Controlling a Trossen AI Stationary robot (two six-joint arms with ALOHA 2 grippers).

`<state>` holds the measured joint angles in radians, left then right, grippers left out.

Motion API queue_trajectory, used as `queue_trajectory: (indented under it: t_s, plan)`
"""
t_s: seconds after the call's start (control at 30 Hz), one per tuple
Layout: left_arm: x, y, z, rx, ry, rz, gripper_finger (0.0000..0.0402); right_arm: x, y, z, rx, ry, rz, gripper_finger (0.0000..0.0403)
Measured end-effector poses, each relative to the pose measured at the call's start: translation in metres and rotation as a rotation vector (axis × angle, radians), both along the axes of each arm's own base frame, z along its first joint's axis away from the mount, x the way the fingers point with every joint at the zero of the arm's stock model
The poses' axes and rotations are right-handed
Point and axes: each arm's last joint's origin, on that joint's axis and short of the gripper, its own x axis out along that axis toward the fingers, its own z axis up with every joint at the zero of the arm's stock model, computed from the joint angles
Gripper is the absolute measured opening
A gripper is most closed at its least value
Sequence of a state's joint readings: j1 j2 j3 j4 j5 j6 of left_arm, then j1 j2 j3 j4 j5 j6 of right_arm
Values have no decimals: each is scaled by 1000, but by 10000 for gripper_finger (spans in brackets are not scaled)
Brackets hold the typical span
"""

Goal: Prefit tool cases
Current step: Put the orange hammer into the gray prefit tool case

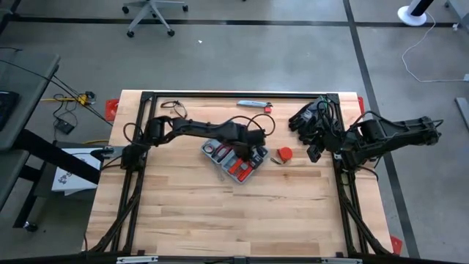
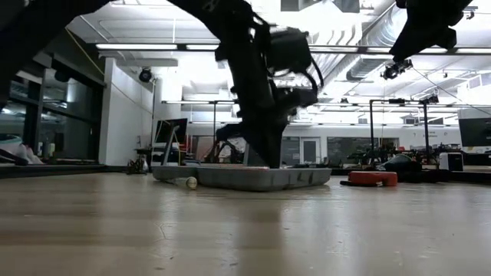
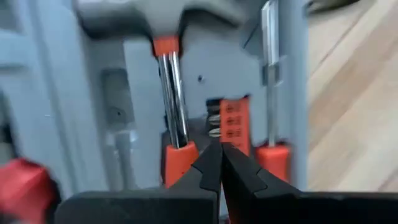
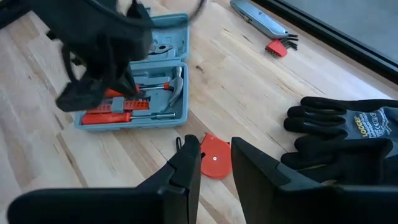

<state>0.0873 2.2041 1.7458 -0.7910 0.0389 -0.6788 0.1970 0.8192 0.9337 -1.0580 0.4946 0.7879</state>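
Observation:
The grey-blue tool case (image 1: 233,160) lies open and flat at the table's middle. It holds a hammer (image 3: 169,93), red-handled screwdrivers (image 3: 271,118) and an orange bit holder (image 3: 233,118) in its recesses. My left gripper (image 3: 221,148) is shut and points down into the case's right half (image 1: 258,152). My right gripper (image 4: 214,165) hangs open and high at the table's right (image 1: 316,152), holding nothing. A red round tape measure (image 4: 214,163) lies on the table below it. My left gripper's shut fingertips point down from above at the orange bit holder (image 3: 225,127), between the hammer's shaft and a screwdriver. In the low view the case's rim (image 2: 268,178) hides the tips. Whether they touch a tool or the case, I cannot tell.
Black gloves (image 1: 311,117) lie at the far right, near my right arm. A grey utility knife (image 1: 253,103) and red hex keys (image 1: 267,108) lie by the far edge. The red tape measure (image 1: 284,153) sits just right of the case. Bare wood fills the near half.

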Motion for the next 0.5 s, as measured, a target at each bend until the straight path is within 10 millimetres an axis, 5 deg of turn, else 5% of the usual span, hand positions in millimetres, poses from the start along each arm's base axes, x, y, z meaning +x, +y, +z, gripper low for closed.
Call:
queue_trajectory:
  t_s: [0.5]
  plan:
    - [-2,-2,3,109,23,23,0,0,0,0,-1,6,0,83]
